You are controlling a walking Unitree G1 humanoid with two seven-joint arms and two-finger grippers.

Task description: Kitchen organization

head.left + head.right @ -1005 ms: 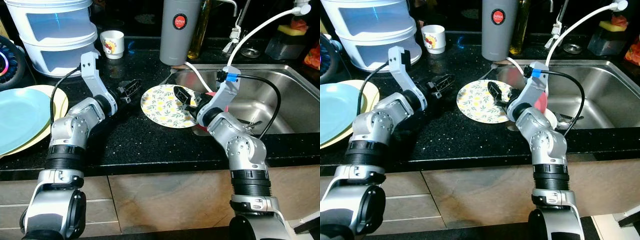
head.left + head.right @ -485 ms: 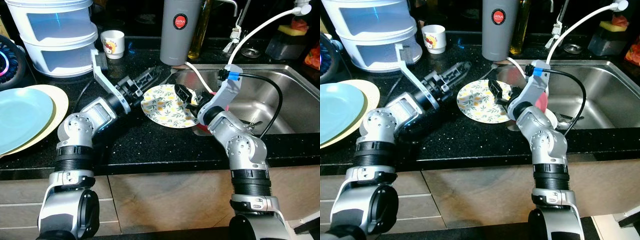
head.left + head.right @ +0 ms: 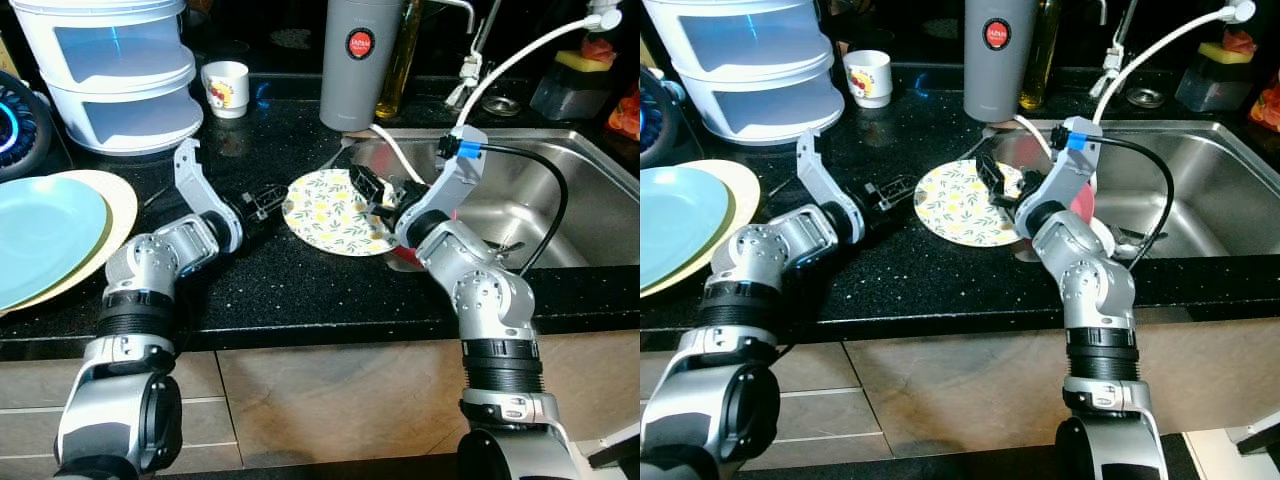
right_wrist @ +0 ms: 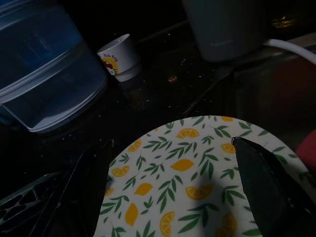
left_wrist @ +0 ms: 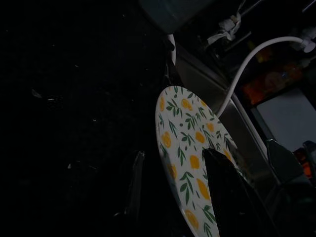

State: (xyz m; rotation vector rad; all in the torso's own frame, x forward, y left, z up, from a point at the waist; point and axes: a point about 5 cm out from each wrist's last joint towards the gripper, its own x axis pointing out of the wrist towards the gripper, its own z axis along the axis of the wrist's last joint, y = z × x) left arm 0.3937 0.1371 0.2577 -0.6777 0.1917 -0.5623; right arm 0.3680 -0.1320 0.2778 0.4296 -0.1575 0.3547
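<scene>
Lemon-print plate (image 3: 338, 212) sits on the black counter (image 3: 300, 290), its right edge at the sink (image 3: 560, 200) rim, tilted a bit with that side propped up. Right gripper (image 3: 368, 190) is at that raised edge: its fingers are spread wide open in the right wrist view, not clamped on the rim. Left gripper (image 3: 268, 200) is low over the counter just beside the plate's left edge, fingers (image 5: 217, 173) narrowly parted with the rim lying between them in the left wrist view, not closed on it as far as I can tell. Reads as a 2-arm lift: left lines up on the free rim while right stays open at the other side. Likely destination is the 2 stacked plates, blue plate (image 3: 40, 235) on yellow plate (image 3: 105, 215), well apart at far left of the counter. Behind the plate: grey flask (image 3: 358, 60), small white cup (image 3: 224, 88), white stacked container (image 3: 105, 70). White hose (image 3: 520, 55) runs over the sink past the right arm; a red item (image 3: 400, 255) sits under the right forearm at the sink edge. Risk: thin rim, shallow grip, plate may slide on the glossy counter if left closes off-centre.
</scene>
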